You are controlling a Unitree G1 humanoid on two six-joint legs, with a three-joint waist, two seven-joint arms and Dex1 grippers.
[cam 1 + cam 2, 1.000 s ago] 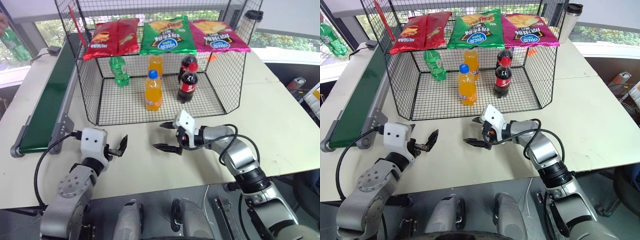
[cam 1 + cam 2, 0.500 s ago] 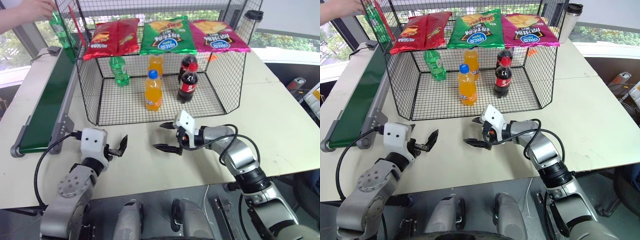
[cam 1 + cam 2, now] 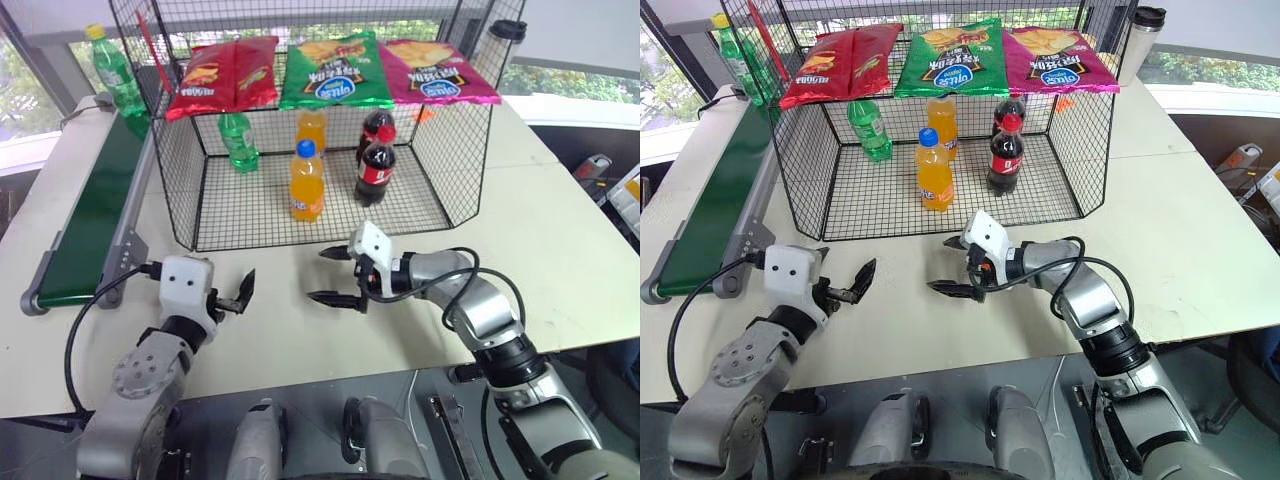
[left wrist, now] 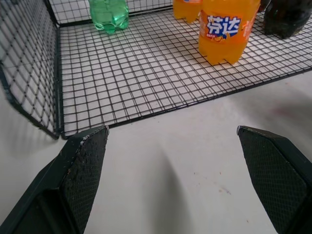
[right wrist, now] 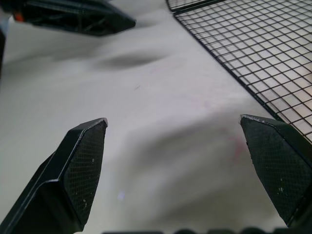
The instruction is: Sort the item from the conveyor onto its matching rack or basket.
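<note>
One green bottle (image 3: 113, 72) upright at far end of conveyor (image 3: 92, 205), yellow cap up, long axis vertical, just outside left wall of wire cage (image 3: 175, 170). Left hand (image 3: 235, 297) low over surface (image 3: 560, 240) in front of cage, fingers spread wide, empty; nearer arm, bottle well apart, ahead and to its left. Right hand (image 3: 335, 277) beside it, likewise wide open, empty, farther off, pointing leftward.

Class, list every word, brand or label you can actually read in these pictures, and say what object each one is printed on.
"芬达": blue and white label on the front orange soda bottle in the wire cage.
Red chip bag, green chip bag, pink chip bag: print too small to read.
Green bottle on the conveyor: label unreadable.
</note>
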